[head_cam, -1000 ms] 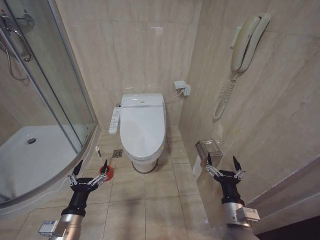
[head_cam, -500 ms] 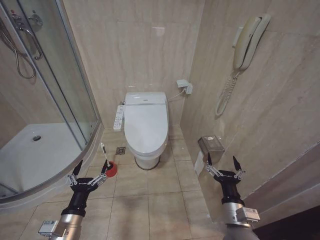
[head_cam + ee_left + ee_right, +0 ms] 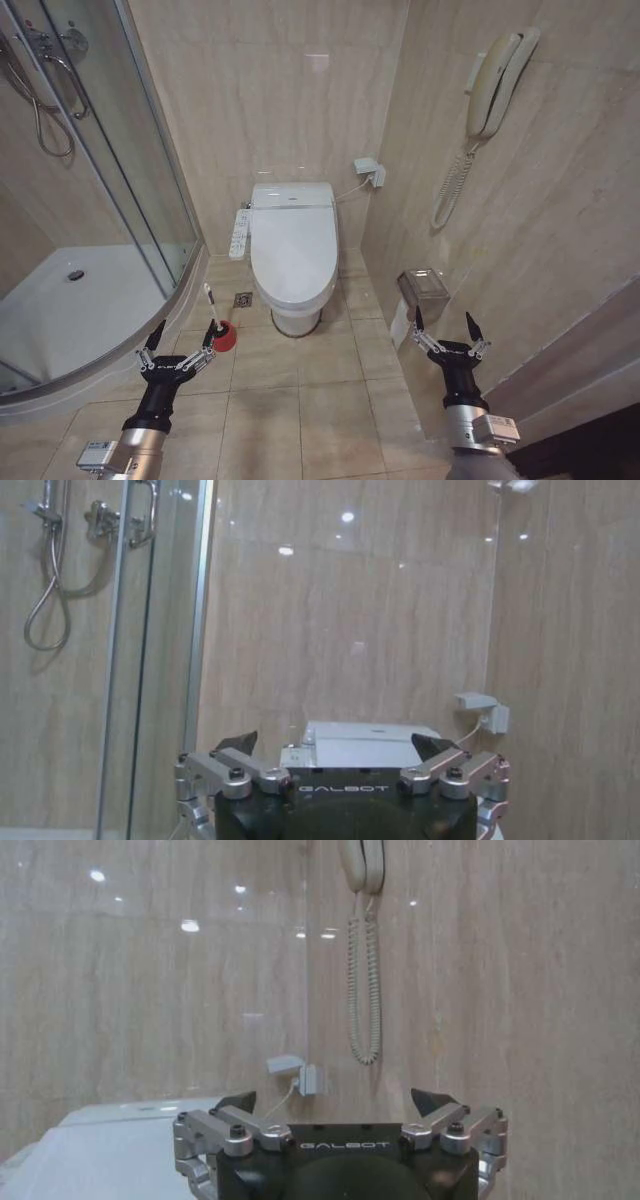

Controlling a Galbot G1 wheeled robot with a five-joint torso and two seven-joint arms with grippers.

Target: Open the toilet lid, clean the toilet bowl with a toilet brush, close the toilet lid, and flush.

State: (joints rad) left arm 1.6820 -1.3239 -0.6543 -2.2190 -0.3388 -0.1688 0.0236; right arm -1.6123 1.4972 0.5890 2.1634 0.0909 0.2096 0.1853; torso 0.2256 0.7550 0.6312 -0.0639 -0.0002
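Both the left gripper point(image 3: 179, 345) and right gripper point(image 3: 445, 330) gape wide, empty; ahead, the closed toilet lid point(image 3: 292, 243) looks light, stiff, slippery, best lifted at its front rim.

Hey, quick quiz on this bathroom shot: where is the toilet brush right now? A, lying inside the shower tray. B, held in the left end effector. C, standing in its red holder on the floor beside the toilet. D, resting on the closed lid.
C: the toilet brush stands in its red holder on the floor tiles, left of the toilet bowl.
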